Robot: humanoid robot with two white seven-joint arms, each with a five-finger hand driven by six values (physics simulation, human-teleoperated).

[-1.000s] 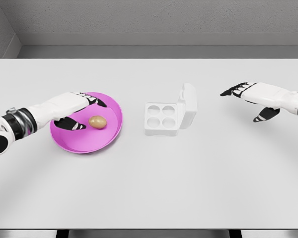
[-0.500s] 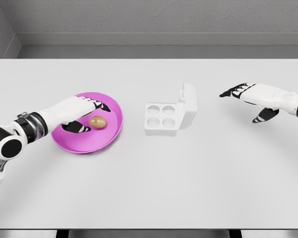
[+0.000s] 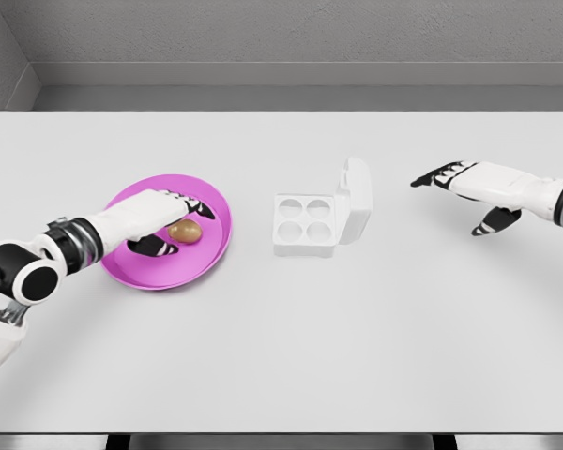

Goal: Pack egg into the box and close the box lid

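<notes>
White table under me: my left hand has slid closer, fingers now cupping the brown egg on the pink plate; my right hand hovers spread beside the open box.

Matt, smooth brown egg on glossy magenta plastic-looking plate, left of frame; matt white foam-like box at centre; matt pale table.

- Egg: brown, lying on its side, just at the left hand's fingertips, between thumb and fingers.
- Box: white, four empty cups, lid standing open, well right of the left hand, left of the right hand.
</notes>
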